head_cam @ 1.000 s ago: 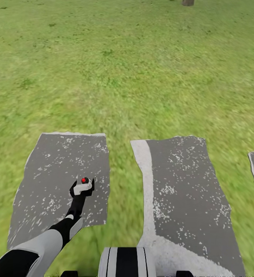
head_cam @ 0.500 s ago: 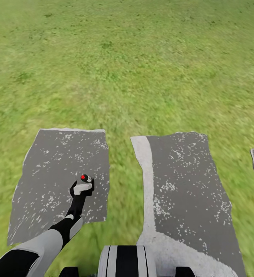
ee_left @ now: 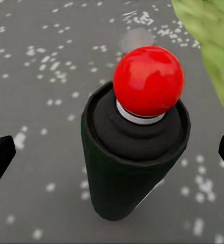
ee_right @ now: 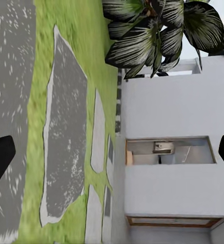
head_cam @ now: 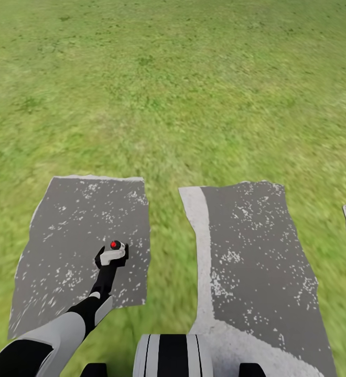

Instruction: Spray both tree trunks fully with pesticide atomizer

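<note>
**Wide fingers round the can, trees out of sight**

Shifted slightly since a second ago: lost from the top edge of the head view the trunk foot seen then, with the lawn and slabs slid a little, which reads as a move of the camera and not of the things. Unchanged in that view, the place of the left gripper [head_cam: 111,256].

Found between the left fingers [ee_left: 0,155]: the pesticide atomizer [ee_left: 135,152], a black can with a red ball top, upright over the left grey paving slab [head_cam: 78,220]. Spread wide to either side of it, those fingers, with no contact to be seen; cannot tell whether resting on the slab or hanging clear. Spread just as wide and carrying nothing, the right gripper [ee_right: 112,157].

Likely trouble from here: tipping or rolling the can if closed off-centre on its smooth round body, or dropping it if lifted on a loose pinch. Also some hunting for the trunks before any spraying.

Underfoot, speckled grey slabs set in rough green lawn [head_cam: 173,78]. Seen from the right wrist, more slabs, a dark striped palm [ee_right: 158,35] and a white building [ee_right: 168,112].
</note>
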